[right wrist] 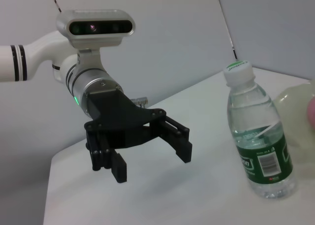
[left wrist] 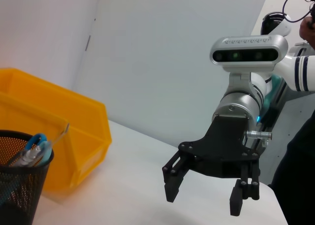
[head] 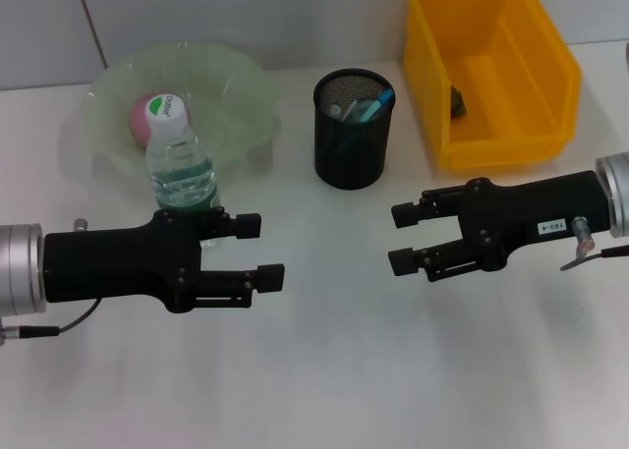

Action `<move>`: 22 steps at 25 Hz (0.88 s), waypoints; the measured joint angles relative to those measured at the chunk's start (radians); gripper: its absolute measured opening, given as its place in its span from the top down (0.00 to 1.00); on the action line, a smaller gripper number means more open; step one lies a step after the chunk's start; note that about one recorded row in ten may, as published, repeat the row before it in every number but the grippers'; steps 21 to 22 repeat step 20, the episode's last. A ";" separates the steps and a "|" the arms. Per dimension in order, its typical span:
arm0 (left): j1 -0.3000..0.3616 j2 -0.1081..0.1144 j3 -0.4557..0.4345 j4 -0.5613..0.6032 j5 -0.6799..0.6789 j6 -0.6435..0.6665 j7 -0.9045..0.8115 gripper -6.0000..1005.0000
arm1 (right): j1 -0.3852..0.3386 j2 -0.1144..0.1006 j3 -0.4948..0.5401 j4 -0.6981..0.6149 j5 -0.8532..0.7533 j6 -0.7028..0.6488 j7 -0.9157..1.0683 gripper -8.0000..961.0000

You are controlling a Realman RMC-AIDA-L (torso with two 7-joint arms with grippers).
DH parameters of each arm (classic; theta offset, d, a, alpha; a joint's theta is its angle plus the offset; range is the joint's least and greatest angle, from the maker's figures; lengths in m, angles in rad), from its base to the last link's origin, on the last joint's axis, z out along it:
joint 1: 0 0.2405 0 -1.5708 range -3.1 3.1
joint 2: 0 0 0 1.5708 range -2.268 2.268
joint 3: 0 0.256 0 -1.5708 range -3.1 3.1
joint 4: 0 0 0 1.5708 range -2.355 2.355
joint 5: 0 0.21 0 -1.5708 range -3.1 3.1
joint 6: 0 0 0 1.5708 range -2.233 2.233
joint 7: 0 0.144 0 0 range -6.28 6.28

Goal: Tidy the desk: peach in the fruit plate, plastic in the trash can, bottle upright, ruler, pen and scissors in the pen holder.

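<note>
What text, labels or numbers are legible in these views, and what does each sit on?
White sticker on the right gripper: characters present, too blurred to read.
Cap of the bottle: green mark with lettering, unreadable.
Bottle's green label: barcode and small print, too small to read.
Nothing else carries text.

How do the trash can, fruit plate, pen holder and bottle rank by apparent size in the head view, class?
1. fruit plate and trash can: look about alike, so no ranking between them.
2. pen holder and bottle: similar; the bottle stands nearer the camera, so unsure.
</note>
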State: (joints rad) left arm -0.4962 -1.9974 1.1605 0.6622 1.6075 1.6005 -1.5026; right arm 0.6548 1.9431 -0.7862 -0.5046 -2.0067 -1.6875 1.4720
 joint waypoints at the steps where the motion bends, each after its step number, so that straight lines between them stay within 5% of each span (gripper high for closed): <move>1: 0.001 -0.001 0.000 -0.001 0.000 -0.001 0.002 0.18 | 0.001 0.002 0.000 0.000 -0.001 0.001 -0.001 0.19; 22: -0.001 -0.005 0.002 -0.004 0.001 0.008 0.011 0.18 | 0.003 0.007 -0.001 -0.006 -0.002 -0.002 0.003 0.19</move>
